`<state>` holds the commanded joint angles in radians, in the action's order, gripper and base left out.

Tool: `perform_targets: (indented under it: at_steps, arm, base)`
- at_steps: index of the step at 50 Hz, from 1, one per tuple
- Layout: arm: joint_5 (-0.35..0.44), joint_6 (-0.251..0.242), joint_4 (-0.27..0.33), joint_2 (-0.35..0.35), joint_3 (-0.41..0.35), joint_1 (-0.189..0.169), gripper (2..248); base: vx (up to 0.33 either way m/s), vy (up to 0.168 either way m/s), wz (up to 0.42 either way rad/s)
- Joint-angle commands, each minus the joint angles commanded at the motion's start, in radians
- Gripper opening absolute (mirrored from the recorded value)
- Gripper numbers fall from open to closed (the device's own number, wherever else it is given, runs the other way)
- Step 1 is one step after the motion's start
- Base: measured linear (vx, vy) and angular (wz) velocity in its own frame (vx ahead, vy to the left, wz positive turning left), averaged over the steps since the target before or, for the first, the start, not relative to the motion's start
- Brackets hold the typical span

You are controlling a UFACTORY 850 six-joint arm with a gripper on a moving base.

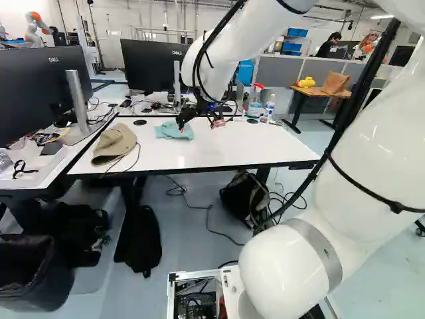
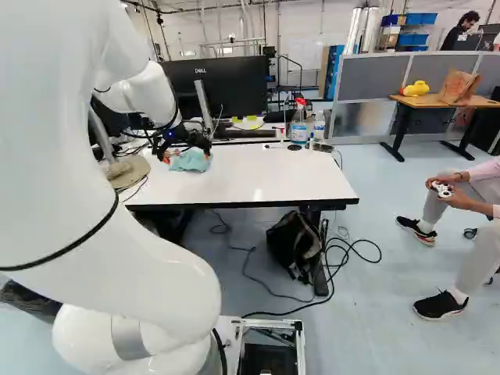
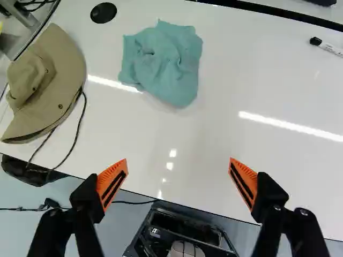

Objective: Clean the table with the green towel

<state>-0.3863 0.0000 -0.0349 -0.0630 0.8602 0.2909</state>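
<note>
Orange pads (image 3: 107,176) mark the end effector (image 3: 178,160), set wide, nothing between them; the green towel (image 3: 162,64) lies bunched on the worktop (image 3: 214,134), ahead of the grasp and apart from it. Likely faults: closing too high would pinch one loose fold, which could slip out under the drag of wiping; descending too low would press the tips into the hard, glossy surface. A crumpled towel may also wipe unevenly, leaving streaks. To one side, the tan hat (image 3: 45,80) trails a cord (image 3: 72,139) that a broad stroke could snag; to the other, the marker (image 3: 327,47) could be set rolling. Near the far edge, the spray bottle (image 2: 298,125) and the smaller bottle (image 2: 319,125) stand upright and might topple if the sweep runs wide. The worktop itself is white, edged in black, with a black disc (image 3: 103,13) near the towel. Beyond: a dark monitor (image 1: 149,66) and grey partitions (image 2: 375,78); below, a backpack (image 2: 295,244) on the floor among loose cables.
</note>
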Motion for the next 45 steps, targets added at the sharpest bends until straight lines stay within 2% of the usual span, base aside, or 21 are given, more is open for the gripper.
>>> perform_targets:
  at_steps: [23,45]
  arm:
    - [0.034,0.0,0.001,-0.006,-0.021,-0.008,247]
    - [0.122,0.0,0.003,-0.021,-0.075,-0.028,247]
  base:
    - [0.0,0.0,0.0]
    - [0.0,0.0,0.0]
